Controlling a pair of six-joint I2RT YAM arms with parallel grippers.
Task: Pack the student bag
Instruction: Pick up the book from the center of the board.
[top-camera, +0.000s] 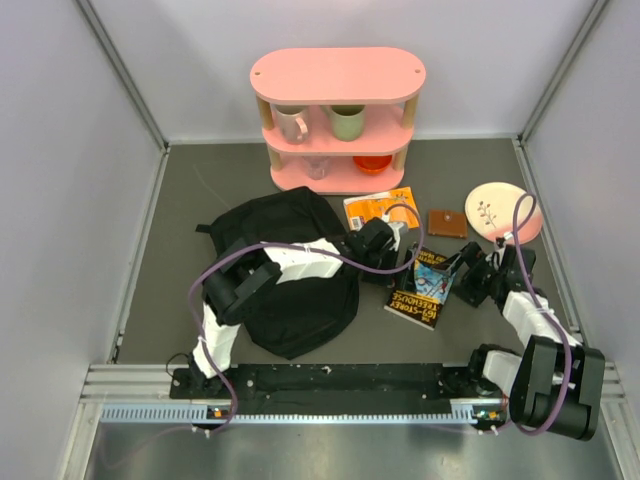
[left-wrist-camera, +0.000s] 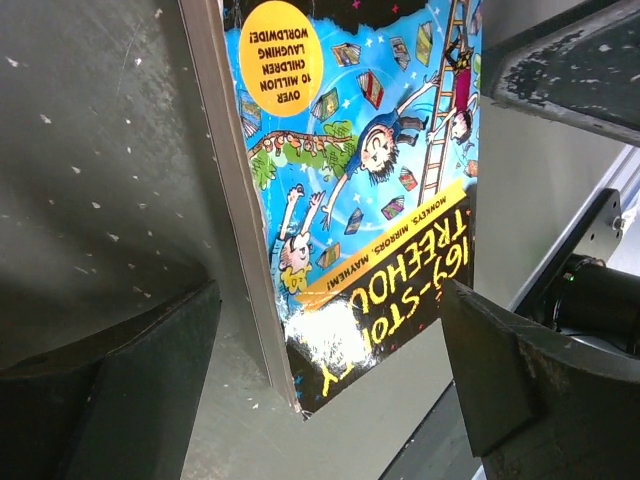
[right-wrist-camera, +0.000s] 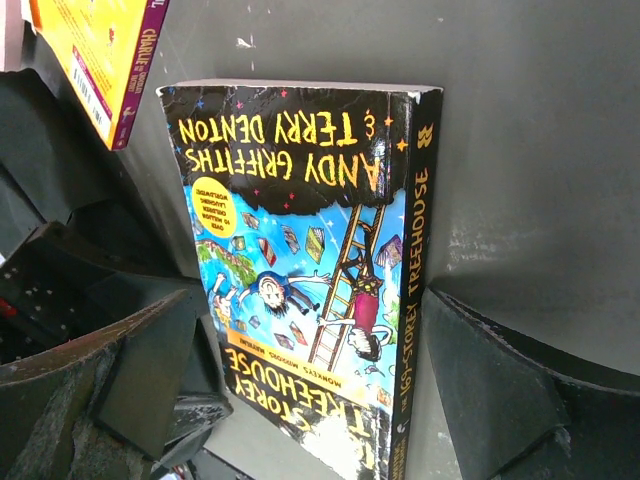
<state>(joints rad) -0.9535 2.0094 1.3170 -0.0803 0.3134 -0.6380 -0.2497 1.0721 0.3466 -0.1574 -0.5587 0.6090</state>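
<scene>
The student bag (top-camera: 300, 315) lies slumped & wrinkled on the grey table (top-camera: 190, 190), left of centre, in front of the pink shelf (top-camera: 338, 75), w/ the left arm stretched across its top. Can't tell from the top view whether its opening is unzipped.

Just right of the bag a paperback (top-camera: 420, 290) w/ a black & blue "Treehouse" cover lies between both grippers. Left gripper (top-camera: 392, 255) sits at the book's near left corner; in its wrist view the fingers (left-wrist-camera: 120, 400) are spread wide, the book's corner & page edge between them, a clear gap on the left side, so released. Right gripper (top-camera: 470, 278) is at the book's right side; its fingers (right-wrist-camera: 500, 390) flank the cover, one near the spine, one near the opposite edge. Can't tell if they press it or just bracket it.

Behind the paperback: an orange book (top-camera: 378, 208), a brown wallet (top-camera: 447, 222) & a pink plate (top-camera: 500, 205), each apart from the others. On the shelf's middle level stand a pale mug (top-camera: 292, 124) & a green mug (top-camera: 347, 122)
</scene>
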